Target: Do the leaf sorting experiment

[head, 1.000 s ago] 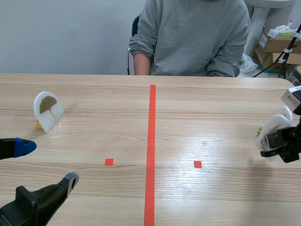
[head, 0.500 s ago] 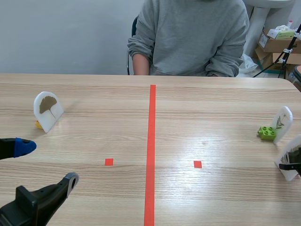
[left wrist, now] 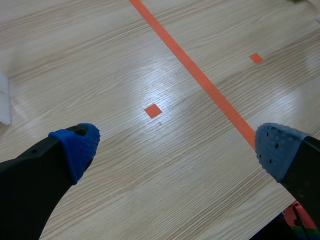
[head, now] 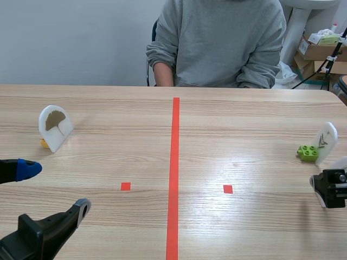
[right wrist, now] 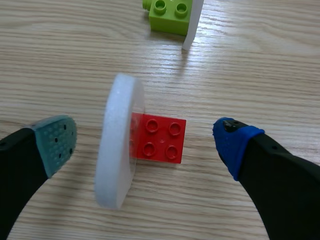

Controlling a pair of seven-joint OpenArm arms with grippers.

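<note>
The right fingers are spread and released. The white foam disc stands upright and edge-on between them, plugged into a red brick on the blue-padded finger's side. It looks light, stiff and easy to dent or tip, so a gentle pinch low across disc and brick seems best. Just ahead a green brick holds a 2nd white card. Open table lies beyond the teal-padded finger. The left fingers are spread wide above the table, grasping nothing.

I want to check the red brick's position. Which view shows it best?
The right wrist view: the red brick lies in full sight, studs up, touching a white disc. The scene and left wrist views do not show it.
</note>
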